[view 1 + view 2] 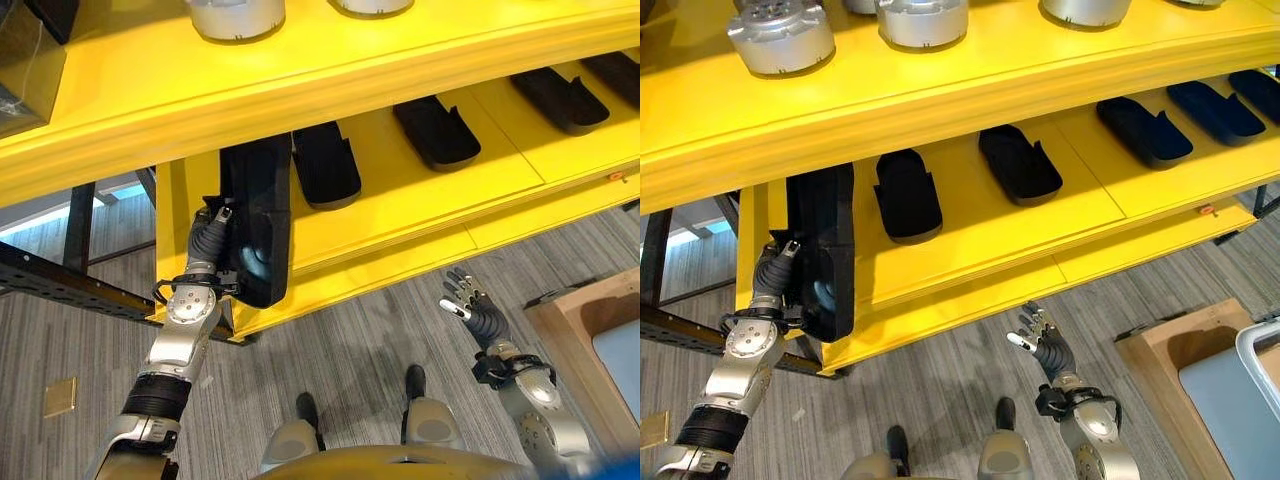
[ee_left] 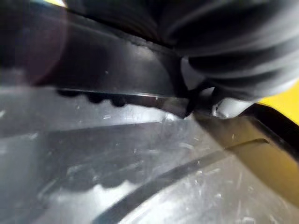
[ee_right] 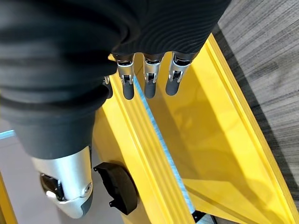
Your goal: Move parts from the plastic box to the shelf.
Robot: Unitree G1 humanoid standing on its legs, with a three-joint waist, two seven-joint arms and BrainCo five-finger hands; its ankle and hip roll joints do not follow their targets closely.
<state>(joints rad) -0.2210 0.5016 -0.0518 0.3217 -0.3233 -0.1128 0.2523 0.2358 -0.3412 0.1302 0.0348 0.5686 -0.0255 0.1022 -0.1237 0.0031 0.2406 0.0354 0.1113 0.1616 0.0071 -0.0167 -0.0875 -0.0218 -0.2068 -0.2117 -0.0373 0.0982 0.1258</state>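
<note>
Your left hand point(image 1: 207, 262) is at the near left end of the yellow shelf point(image 1: 420, 190), against a long black part point(image 1: 257, 225) standing on its lower level; its fingers are closed on the part. To the right, more black parts point(image 1: 436, 132) lie in a row. Farther right, your right hand point(image 1: 1045, 345) hangs open and empty above grey carpet point(image 1: 370, 330). Placing looks underway; next, let go of the part.
</note>
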